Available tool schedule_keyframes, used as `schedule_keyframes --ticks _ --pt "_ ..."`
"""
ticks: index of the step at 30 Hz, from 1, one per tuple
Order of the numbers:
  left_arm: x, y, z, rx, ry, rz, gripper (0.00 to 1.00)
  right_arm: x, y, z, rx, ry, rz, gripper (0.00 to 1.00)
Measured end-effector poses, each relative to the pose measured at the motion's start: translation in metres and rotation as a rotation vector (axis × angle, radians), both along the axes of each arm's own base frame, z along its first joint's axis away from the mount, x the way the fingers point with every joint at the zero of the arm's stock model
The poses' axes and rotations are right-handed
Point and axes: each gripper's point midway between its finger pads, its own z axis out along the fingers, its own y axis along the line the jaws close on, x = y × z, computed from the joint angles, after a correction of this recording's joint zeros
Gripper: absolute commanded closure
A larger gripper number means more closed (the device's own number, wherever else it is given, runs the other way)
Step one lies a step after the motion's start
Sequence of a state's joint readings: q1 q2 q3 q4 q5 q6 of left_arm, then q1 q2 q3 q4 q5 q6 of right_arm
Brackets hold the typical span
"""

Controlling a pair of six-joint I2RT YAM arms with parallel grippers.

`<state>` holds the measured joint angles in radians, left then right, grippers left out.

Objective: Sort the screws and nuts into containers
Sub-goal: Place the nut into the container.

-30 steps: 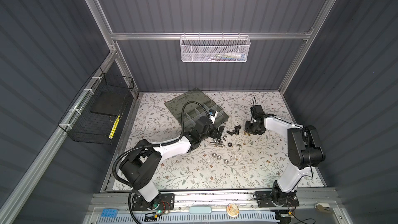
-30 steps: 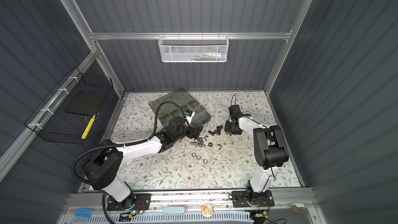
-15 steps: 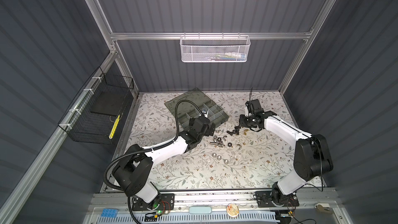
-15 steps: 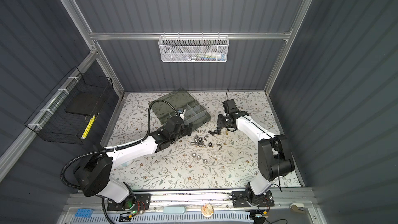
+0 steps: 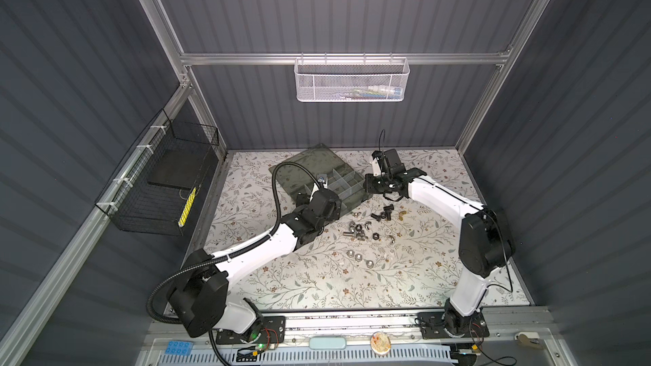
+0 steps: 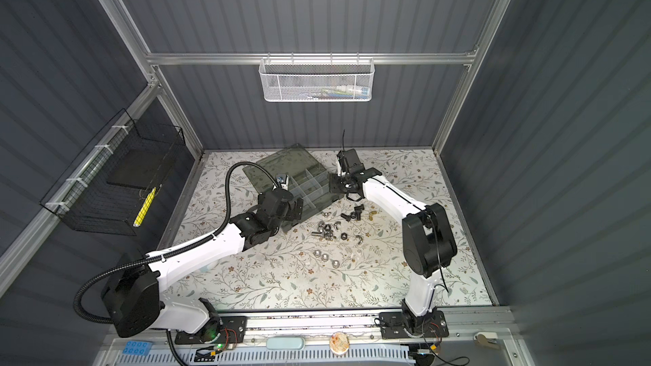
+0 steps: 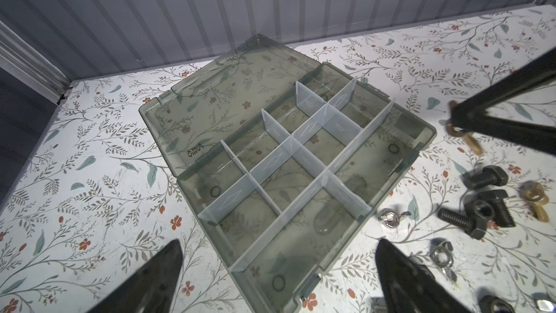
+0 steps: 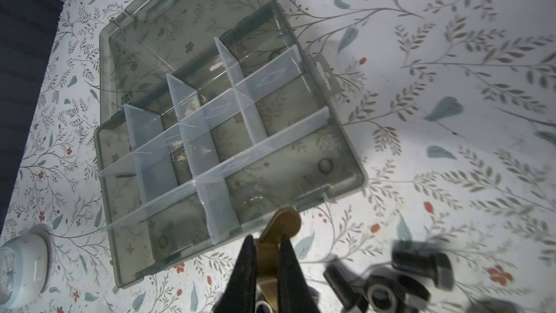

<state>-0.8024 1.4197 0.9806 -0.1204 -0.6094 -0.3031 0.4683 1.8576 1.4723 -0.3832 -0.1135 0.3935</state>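
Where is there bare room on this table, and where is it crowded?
Bare: the table's front strip, from the three silver hex nuts to the near edge, and the far right corner. Crowded: between the organizer case and those nuts lie black bolts, wing nuts and brass pieces; the right pincer holds a brass piece at the case's corner.

Left arm (image 5: 253, 251) extended, jaws spread wide, right arm (image 5: 440, 195) jaws clamped

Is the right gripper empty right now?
No, in the right wrist view the right gripper is shut on a flat brass-coloured piece that sticks out between its jaws.
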Motion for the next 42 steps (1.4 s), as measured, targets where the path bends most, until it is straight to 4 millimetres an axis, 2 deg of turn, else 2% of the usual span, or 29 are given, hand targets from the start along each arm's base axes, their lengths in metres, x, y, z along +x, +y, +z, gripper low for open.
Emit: schedule_keyframes --ticks 10,18,24,28,29,37,40,42 --pt "0.016 0.023 -0.014 -0.135 0.111 0.005 0.0 0.054 0.032 -0.011 0.034 -0.023 0.005 0.95" --pt "0.015 0.0 -0.029 -0.198 0.199 -0.078 0.0 0.085 0.042 -0.03 0.011 -0.022 -0.008 0.93" --pt "0.012 -0.008 -0.032 -0.23 0.227 -0.105 0.0 0.088 0.033 -0.06 -0.025 0.032 -0.027 0.86" --pt "0.011 -0.01 -0.034 -0.24 0.239 -0.116 0.0 0.089 0.028 -0.074 -0.036 0.059 -0.039 0.73" --pt "0.01 -0.011 -0.035 -0.241 0.242 -0.117 0.0 0.091 0.028 -0.074 -0.031 0.053 -0.04 0.68" --pt "0.009 -0.014 -0.038 -0.249 0.259 -0.133 0.0 0.094 0.029 -0.07 -0.029 0.035 -0.033 0.47" --pt "0.008 -0.016 -0.04 -0.25 0.267 -0.138 0.0 0.093 0.029 -0.065 -0.026 0.031 -0.031 0.35" --pt "0.008 -0.017 -0.041 -0.251 0.273 -0.142 0.0 0.092 0.029 -0.057 -0.022 0.026 -0.031 0.22"
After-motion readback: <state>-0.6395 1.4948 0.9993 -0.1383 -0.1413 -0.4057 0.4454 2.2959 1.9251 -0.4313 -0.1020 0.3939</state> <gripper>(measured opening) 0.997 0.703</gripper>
